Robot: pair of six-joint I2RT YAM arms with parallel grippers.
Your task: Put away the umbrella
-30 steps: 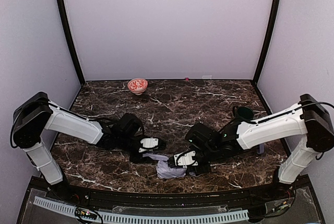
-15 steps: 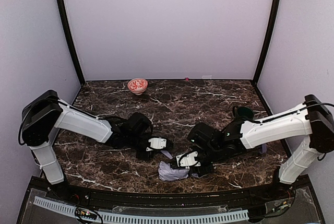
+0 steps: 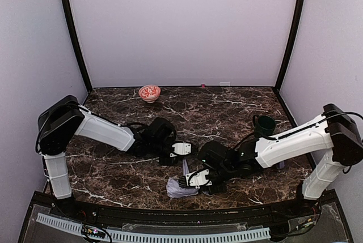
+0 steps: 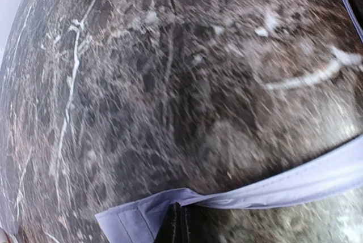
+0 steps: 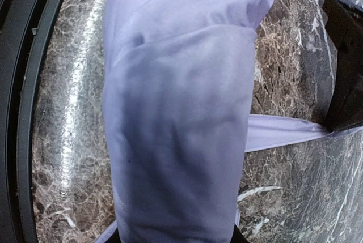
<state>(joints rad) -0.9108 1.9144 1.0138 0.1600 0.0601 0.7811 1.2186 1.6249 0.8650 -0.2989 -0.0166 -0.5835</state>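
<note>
R hand grips umbrella; L hand pinches its flap.

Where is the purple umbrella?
In the top view the umbrella lies bundled at the table's near edge, near the middle, pinched by the left pincer and the right pincer.
</note>
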